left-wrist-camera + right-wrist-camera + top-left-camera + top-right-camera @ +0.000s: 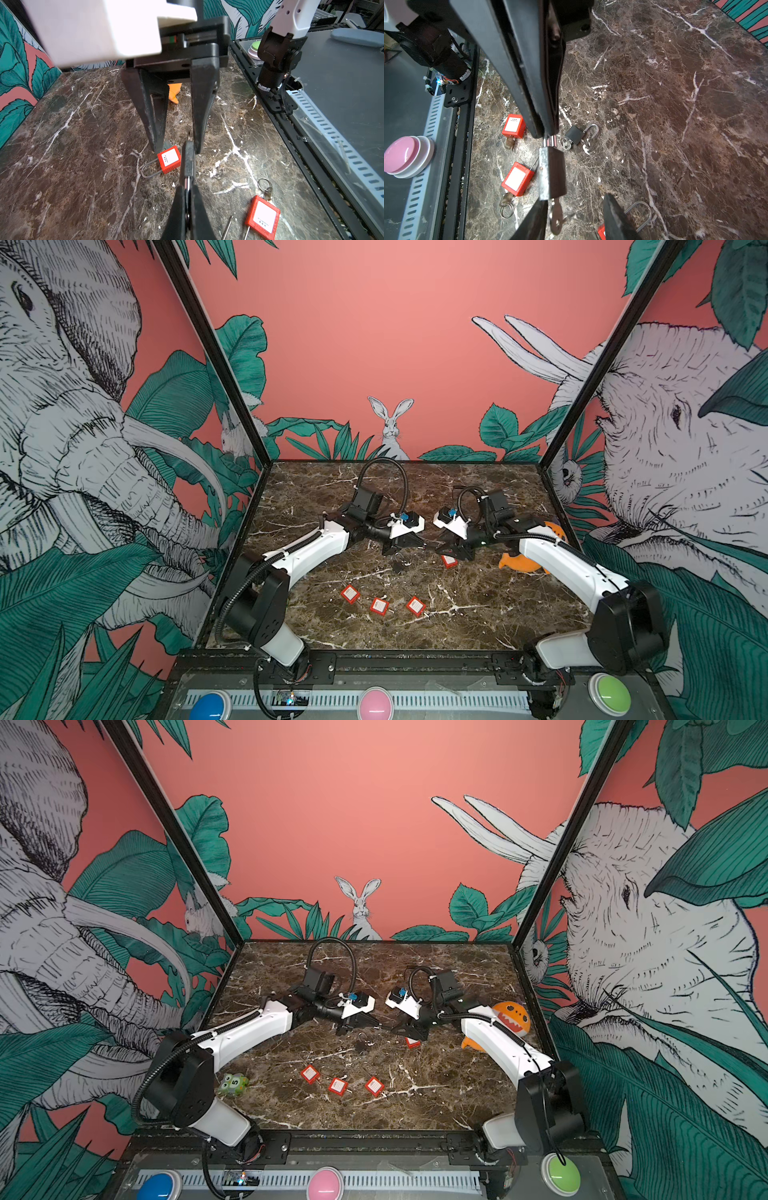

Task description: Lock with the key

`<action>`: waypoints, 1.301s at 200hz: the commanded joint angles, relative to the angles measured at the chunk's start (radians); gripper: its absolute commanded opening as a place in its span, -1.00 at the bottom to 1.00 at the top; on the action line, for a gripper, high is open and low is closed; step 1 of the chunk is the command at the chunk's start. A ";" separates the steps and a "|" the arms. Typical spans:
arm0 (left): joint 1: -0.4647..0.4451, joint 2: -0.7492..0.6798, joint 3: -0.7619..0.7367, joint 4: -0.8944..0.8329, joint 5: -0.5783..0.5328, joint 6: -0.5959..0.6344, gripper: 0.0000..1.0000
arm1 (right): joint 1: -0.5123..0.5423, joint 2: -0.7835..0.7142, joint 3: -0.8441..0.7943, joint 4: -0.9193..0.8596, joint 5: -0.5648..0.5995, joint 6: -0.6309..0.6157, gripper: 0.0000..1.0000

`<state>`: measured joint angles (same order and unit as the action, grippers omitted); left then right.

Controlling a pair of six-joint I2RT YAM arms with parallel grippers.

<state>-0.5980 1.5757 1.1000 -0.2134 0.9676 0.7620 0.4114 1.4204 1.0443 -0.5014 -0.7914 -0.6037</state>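
Right wrist view has the detail: the left claw (549,133) is pinched shut on the shackle of the grey padlock (555,174), held up over the middle of the bench (675,104), key (556,218) poking from its keyhole end. The right claw (575,200) stands part open around the key; contact can't be told. Both top views show only claw tips meeting. Just nearer lies a black padlock (574,135), shackle sprung. A green toy (234,1084), near left, shows in a top view alone.

In both top views the right arm hides much of the orange plush toy (521,563). In the right wrist view a red padlock (601,233) is cut off by the edge, behind a finger of the right tool (575,199).
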 commanded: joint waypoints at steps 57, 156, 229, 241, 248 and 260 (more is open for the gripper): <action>-0.008 0.031 0.083 -0.037 0.048 0.076 -1.00 | 0.047 0.014 -0.037 0.107 -0.069 -0.004 -0.32; -0.009 0.008 0.062 -0.087 0.060 0.122 -1.00 | 0.050 -0.053 -0.072 0.128 -0.045 -0.011 -0.63; -0.009 0.006 0.059 -0.070 0.028 0.131 -1.00 | 0.051 -0.053 -0.072 0.120 -0.055 -0.037 -1.00; -0.008 -0.004 0.040 -0.032 0.014 0.112 -0.76 | 0.051 -0.055 -0.076 0.132 -0.055 -0.028 -1.00; -0.007 -0.011 0.030 -0.011 0.004 0.102 -0.59 | 0.051 -0.057 -0.082 0.146 -0.056 -0.016 -1.00; 0.002 -0.028 0.016 -0.012 -0.009 0.114 -0.30 | 0.052 -0.062 -0.094 0.171 -0.056 0.000 -1.00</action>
<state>-0.6041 1.6119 1.1511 -0.2558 0.9798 0.8650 0.4572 1.3899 0.9684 -0.3874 -0.8219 -0.6136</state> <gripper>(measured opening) 0.222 0.135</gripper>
